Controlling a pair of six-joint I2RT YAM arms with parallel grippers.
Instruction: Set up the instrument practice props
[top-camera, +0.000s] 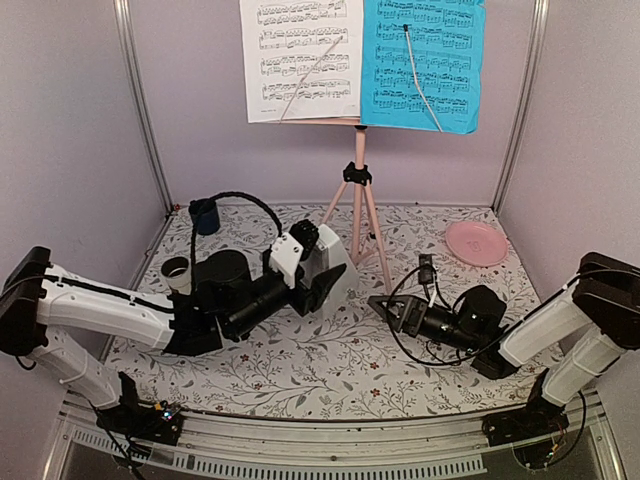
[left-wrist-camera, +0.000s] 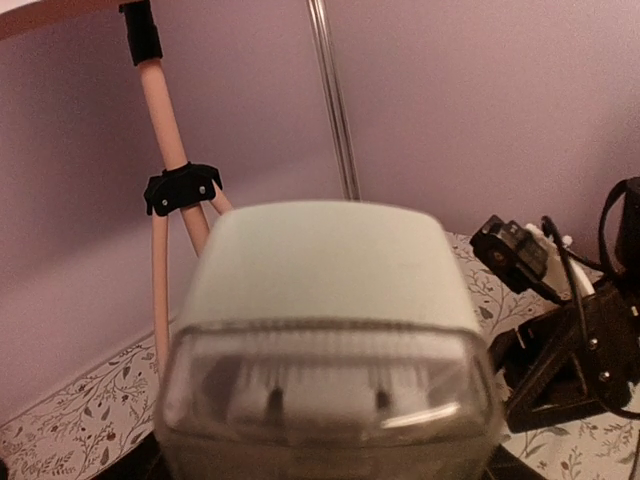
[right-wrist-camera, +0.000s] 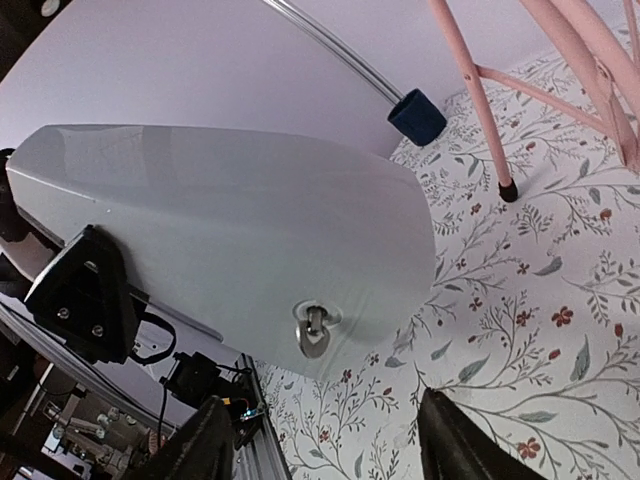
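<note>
Top view: pink music stand (top-camera: 358, 180) stood at the back of the floral table (top-camera: 300, 370), its tray carrying a white sheet (top-camera: 300, 60) on the left and a blue sheet (top-camera: 420, 65) on the right, edges touching. Left gripper (top-camera: 318, 283) reached to mid-table and was closed on the white metronome (top-camera: 338, 272), just beside the stand's near-left leg; could not tell whether the base touched the cloth. Right gripper (top-camera: 395, 310) was held well above the table, near the metronome's right side but apart from it. Dark blue cup (top-camera: 204, 215) was in the back-left corner, pink plate (top-camera: 476, 242) at back right. Left wrist view: metronome (left-wrist-camera: 320, 330) filled the lower frame, blurred and very close, own fingers hidden by it; stand legs (left-wrist-camera: 165, 130) rose behind it and the right gripper (left-wrist-camera: 560, 350) showed at the right. Right wrist view: own fingers (right-wrist-camera: 205, 440) spread wide with nothing between them, pointing at the metronome (right-wrist-camera: 230, 230) and its winding key (right-wrist-camera: 313, 328); a dark part of the left gripper pressed against its flank.
</note>
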